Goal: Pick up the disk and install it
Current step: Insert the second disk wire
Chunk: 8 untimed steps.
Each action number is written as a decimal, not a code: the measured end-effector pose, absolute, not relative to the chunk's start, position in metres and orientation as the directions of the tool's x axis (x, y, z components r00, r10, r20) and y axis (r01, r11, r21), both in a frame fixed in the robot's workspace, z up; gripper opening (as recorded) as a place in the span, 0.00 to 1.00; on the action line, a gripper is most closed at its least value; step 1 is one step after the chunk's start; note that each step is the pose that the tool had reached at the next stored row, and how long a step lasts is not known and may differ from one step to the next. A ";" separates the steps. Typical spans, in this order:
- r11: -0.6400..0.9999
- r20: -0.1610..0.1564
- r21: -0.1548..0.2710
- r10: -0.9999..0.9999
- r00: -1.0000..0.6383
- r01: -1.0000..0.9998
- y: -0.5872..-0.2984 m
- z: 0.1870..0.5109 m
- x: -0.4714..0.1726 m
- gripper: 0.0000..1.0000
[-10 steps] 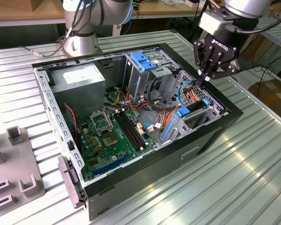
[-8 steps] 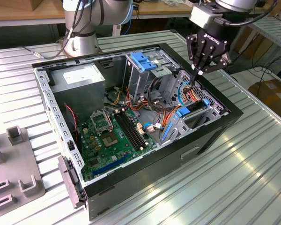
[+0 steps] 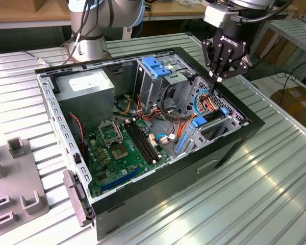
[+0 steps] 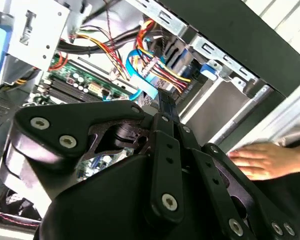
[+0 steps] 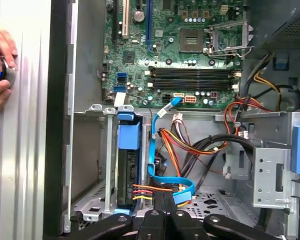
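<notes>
Black fingers first: my gripper (image 3: pixel 218 76) hangs over the far corner of the open computer case (image 3: pixel 234 148), at the exterior view's right, fingertips drawn together to a point with nothing between them that I can make out. I read it as clenched and empty. Its tips sit just above the tangle of cables (image 3: pixel 206 99), right over the drive bay.

Down in that bay, in the first wrist view, I see the disk (image 5: pixel 127 175) standing on edge in its slot, dark body with a blue rail (image 5: pixel 128 136) at one end, and red and orange wires plugged in at the other. A light blue data cable (image 5: pixel 162 145) loops beside it toward the motherboard (image 5: pixel 180 50). From the exterior view the blue rails (image 3: pixel 200 121) lie inside the case by the front wall.

My call: the disk is already seated, so pick-up and insertion look done; whether it is fully latched I cannot tell.

A person's hand (image 5: pixel 1 70) rests on the ribbed metal desk (image 3: pixel 275 189) just beside the case.
</notes>
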<state>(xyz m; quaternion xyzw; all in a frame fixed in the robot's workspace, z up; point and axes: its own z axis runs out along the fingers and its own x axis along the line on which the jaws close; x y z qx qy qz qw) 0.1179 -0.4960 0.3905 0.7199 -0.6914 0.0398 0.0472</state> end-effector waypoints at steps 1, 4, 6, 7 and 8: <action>-0.039 0.128 0.013 -0.991 0.041 -0.999 -0.495 0.390 0.118 0.10; -0.039 0.130 0.013 -0.991 0.041 -0.999 -0.492 0.390 0.118 0.23; -0.039 0.131 0.013 -0.991 0.041 -0.999 -0.490 0.390 0.118 0.29; -0.040 0.131 0.013 -0.991 0.041 -0.999 -0.489 0.389 0.118 0.36; -0.039 0.134 0.013 -0.990 0.041 -0.999 -0.487 0.387 0.118 0.36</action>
